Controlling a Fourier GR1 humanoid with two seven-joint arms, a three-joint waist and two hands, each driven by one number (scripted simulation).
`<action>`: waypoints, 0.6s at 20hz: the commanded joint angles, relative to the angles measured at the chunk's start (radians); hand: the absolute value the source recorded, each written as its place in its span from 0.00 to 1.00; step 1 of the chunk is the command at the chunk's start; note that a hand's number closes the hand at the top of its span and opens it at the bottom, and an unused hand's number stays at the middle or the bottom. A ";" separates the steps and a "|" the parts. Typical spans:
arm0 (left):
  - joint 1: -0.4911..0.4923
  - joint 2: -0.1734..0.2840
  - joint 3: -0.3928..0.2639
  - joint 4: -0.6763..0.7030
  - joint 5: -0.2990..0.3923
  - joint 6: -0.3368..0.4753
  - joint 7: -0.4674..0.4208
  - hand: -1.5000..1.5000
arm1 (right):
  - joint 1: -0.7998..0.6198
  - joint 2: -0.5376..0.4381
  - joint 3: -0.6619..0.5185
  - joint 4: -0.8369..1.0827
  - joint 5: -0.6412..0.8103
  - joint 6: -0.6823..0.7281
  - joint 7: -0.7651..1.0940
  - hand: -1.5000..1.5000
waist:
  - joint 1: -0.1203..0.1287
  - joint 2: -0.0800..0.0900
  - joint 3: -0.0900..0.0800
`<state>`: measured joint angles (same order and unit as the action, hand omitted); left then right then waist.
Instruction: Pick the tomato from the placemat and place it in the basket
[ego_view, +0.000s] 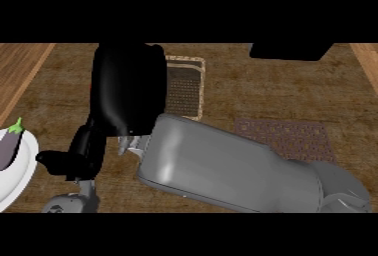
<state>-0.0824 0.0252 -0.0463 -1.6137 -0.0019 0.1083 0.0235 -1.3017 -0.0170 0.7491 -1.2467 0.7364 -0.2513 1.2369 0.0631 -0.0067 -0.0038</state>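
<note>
Right hand over basket left edge.

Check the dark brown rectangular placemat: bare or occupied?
Bare where visible: the placemat shows only weave; the grey forearm covers its lower edge.

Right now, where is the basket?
Head view: the basket sits top centre, mostly hidden by the right hand, up-left of the placemat.
</note>
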 joint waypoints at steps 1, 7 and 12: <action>0.009 0.037 0.036 -0.002 0.035 -0.037 -0.010 0.50 | -0.037 0.016 0.006 0.041 -0.010 -0.055 0.250 1.00 | -0.008 0.002 0.000; 0.015 0.034 0.049 -0.035 0.030 -0.012 0.009 0.50 | 0.009 0.016 0.018 0.089 -0.028 -0.032 0.197 1.00 | -0.030 0.004 0.002; 0.038 0.005 0.010 -0.064 0.000 0.013 0.015 0.50 | 0.042 0.016 0.033 0.144 -0.055 -0.035 0.140 1.00 | -0.034 0.004 0.003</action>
<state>-0.0666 0.0459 -0.0202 -1.6479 0.0125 0.1034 0.0381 -1.2720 -0.0150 0.7814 -1.1313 0.6959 -0.2725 1.2003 0.0362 -0.0016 -0.0018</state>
